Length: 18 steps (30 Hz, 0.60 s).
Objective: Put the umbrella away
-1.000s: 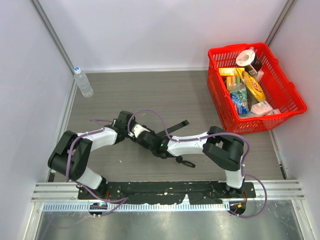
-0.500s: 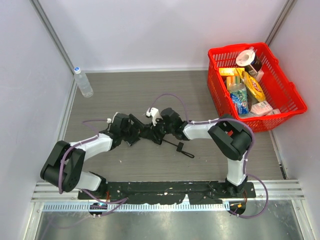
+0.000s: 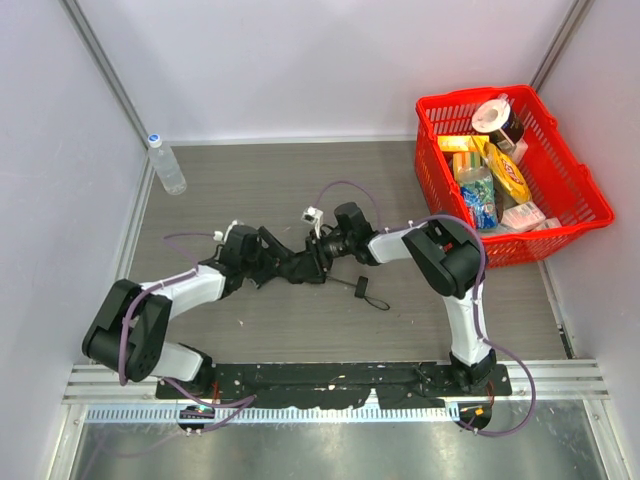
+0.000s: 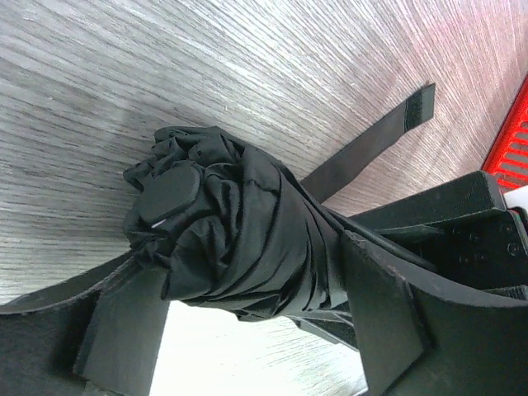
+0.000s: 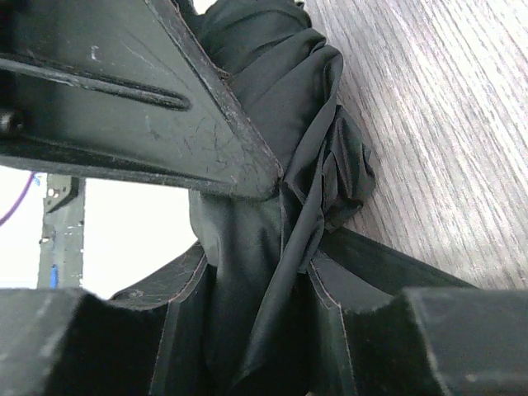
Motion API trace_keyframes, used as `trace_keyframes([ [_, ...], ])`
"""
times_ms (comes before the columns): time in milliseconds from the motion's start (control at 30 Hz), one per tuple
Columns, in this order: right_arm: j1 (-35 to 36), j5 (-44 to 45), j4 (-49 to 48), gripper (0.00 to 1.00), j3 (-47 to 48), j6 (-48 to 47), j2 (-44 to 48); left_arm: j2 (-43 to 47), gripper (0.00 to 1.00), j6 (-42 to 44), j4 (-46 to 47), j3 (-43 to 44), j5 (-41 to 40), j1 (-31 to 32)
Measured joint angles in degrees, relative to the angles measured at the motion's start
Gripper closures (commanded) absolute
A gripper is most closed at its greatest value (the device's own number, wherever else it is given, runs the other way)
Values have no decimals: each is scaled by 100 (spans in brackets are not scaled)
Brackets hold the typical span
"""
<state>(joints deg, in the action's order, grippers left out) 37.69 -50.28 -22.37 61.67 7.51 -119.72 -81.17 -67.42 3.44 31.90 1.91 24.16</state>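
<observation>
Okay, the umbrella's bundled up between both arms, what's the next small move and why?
Probably close the left end effector on the umbrella. Its fingers stand wide on either side of the bundle, while the right end effector pinches the fabric, and the strap lies loose on the table. A firm left grip would free the right to fetch the strap.

The left arm [image 3: 190,285] and right arm [image 3: 395,243] are stretching low and inward, wrists facing each other. The left gripper [image 4: 239,272] is holding its jaws spread wide, while the right gripper [image 5: 264,231] is pinching the umbrella [image 5: 272,99].
</observation>
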Motion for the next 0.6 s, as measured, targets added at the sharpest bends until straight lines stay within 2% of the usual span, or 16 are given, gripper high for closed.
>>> trace_keyframes([
  [100, -103, -295, -227, 99, 35, 280, -162, -114, 40, 17, 103, -9, 15, -17],
  [133, -131, -391, -245, 99, 79, 352, -223, -155, 52, 26, 177, -22, 17, -17],
  [300, -219, -542, -144, 99, 221, 549, -337, -321, 93, -197, 682, -114, 72, -50],
  [400, -240, -511, -24, 99, 260, 662, -332, -361, 100, -387, 872, -116, 118, -105],
  [600, -166, 24, 531, 74, 273, 529, -57, -439, 100, -378, 970, -122, 179, -109],
])
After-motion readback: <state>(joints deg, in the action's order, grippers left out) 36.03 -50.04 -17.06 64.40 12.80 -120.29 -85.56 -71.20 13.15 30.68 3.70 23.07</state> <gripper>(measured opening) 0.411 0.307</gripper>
